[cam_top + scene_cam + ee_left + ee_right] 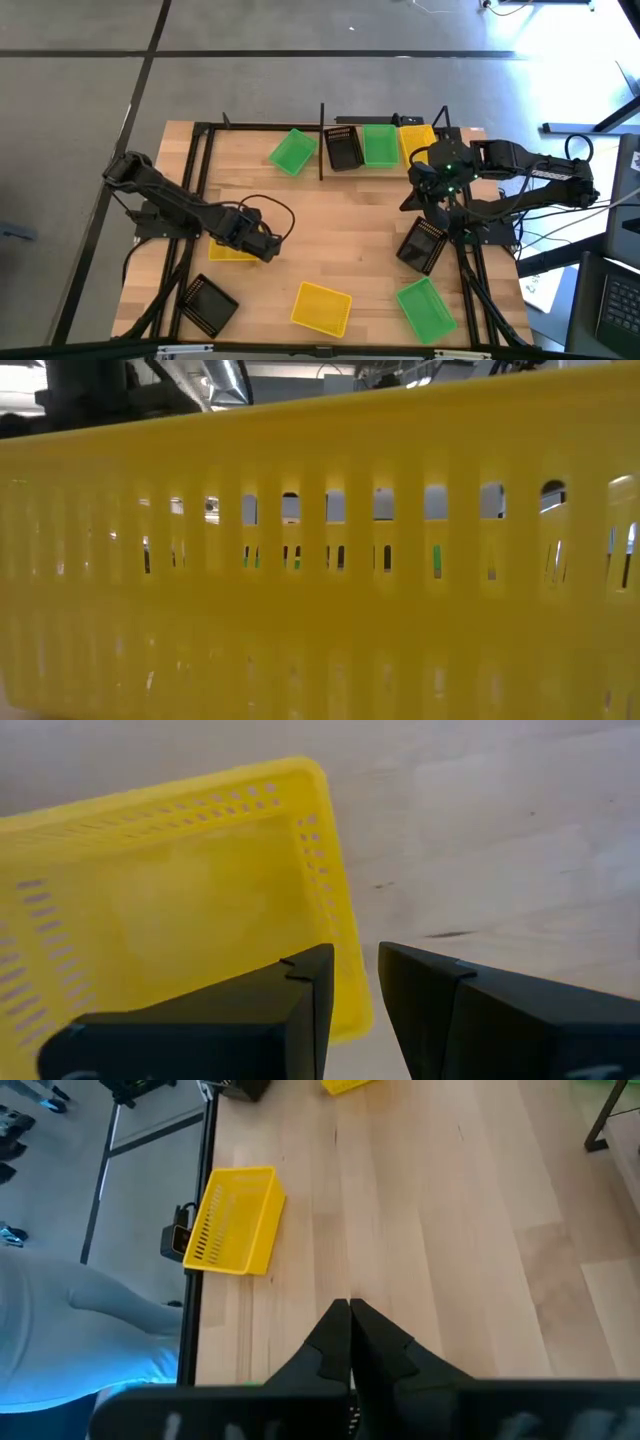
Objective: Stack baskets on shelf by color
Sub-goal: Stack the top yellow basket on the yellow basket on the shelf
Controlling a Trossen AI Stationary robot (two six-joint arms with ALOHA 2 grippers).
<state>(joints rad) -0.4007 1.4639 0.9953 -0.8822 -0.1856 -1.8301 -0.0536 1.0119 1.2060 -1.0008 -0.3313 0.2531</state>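
Observation:
A yellow basket (228,252) (170,910) lies on the table's left half. My left gripper (268,247) (355,958) points down at that basket's right end, open. One finger is over the basket's inside and one is outside, with the end wall (345,970) under the gap. My right gripper (412,200) (350,1306) hangs shut above the table's right half, holding nothing. At the far edge, by the shelf (322,150), sit a green basket (293,151), a black one (343,148), a green one (380,145) and a yellow one (415,140).
Loose baskets lie on the tabletop: black (208,305) near left, yellow (321,308) (235,1220) at the near edge, green (426,308) near right, black (422,243) under the right arm. The near yellow basket's slotted wall (320,560) fills the low view. Bare wood (345,215) spans the middle.

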